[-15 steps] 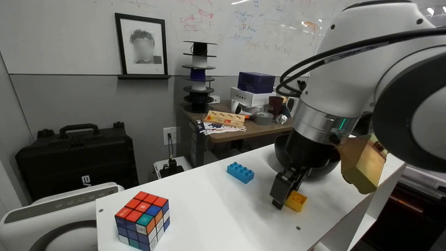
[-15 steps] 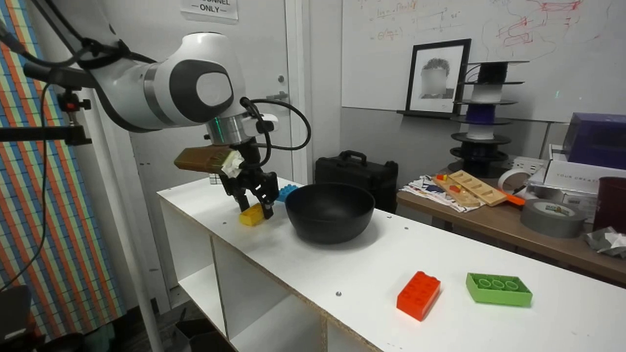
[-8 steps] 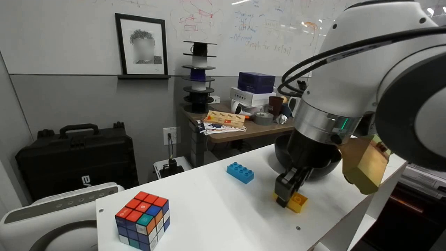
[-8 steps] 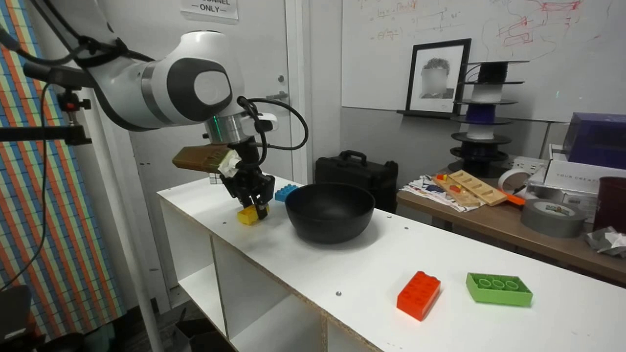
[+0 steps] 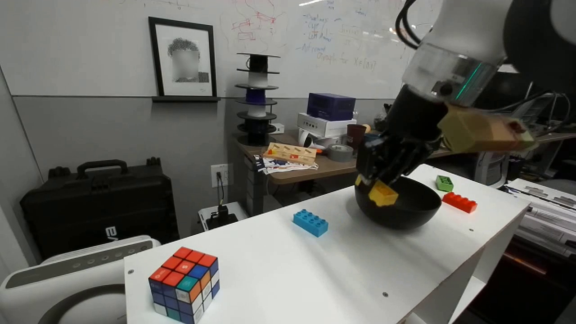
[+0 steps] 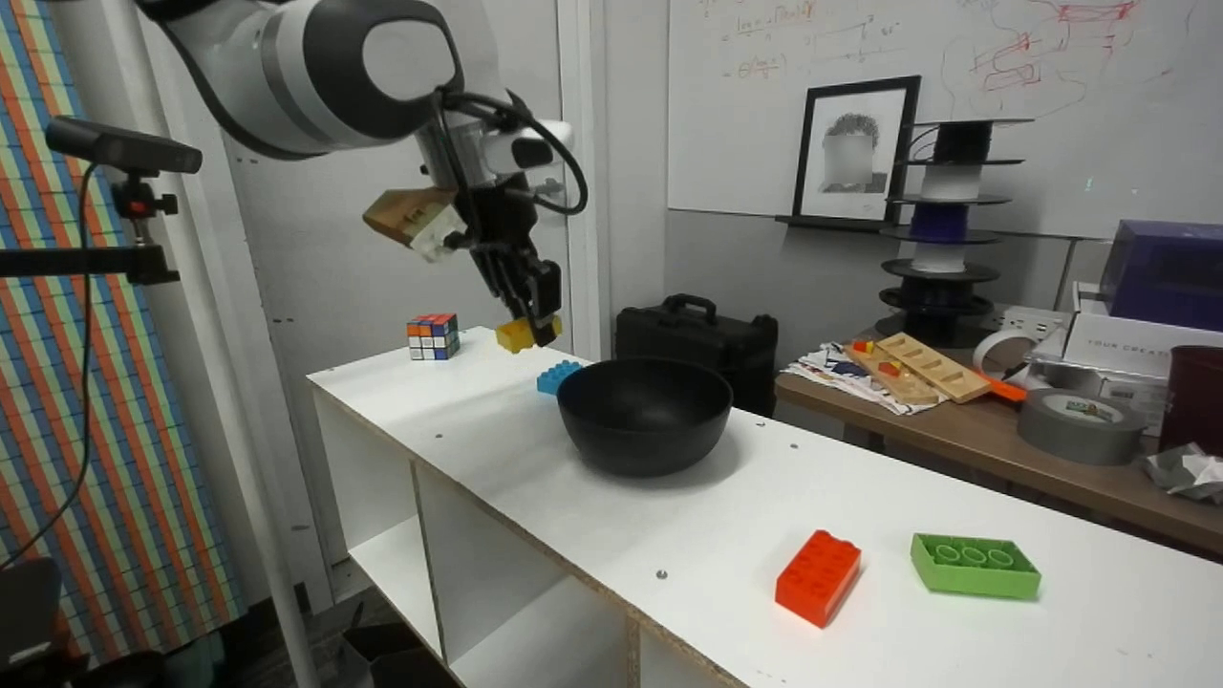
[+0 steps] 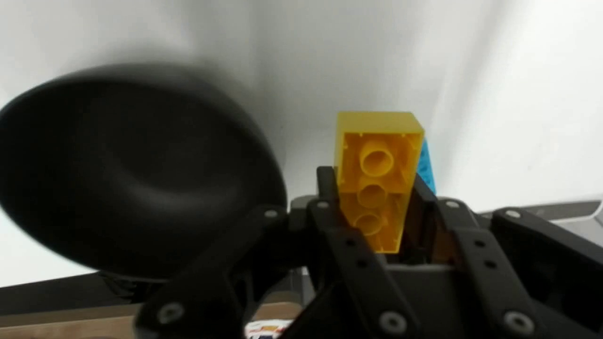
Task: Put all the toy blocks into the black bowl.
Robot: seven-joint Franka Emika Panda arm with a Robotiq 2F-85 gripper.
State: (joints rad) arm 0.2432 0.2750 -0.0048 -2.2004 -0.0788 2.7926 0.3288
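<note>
1. The gripper (image 7: pixel 373 181) holds the yellow brick (image 5: pixel 383 194), a finger (image 7: pixel 326 181) against each of its long sides
2. In the wrist view the yellow brick shows its hollow side, with three round tubes in a row
3. It is up off the shelf (image 5: pixel 270 270), and in an exterior view it shows higher than the rim of the bowl (image 6: pixel 645 444)
4. In the wrist view it is outside the rim, just beside the bowl, with a strip of shelf showing between
5. The bowl stands upright on the shelf
6. The blue brick (image 5: pixel 310 223) lies studs up on the shelf, near the bowl but apart from it; in the wrist view the yellow brick and the gripper hide part of it
7. The red brick (image 6: pixel 818 578), studs up, and the green brick (image 6: pixel 975 573), hollow side up, lie near each other on the shelf, past the bowl from the blue brick
8. The cube (image 5: pixel 184 283) sits on the shelf well apart from the bowl, the blue brick between them in an exterior view
9. Nearby, a desk (image 5: pixel 346 166) bears a tape roll (image 5: pixel 340 155) and spools (image 5: pixel 256 96)
</note>
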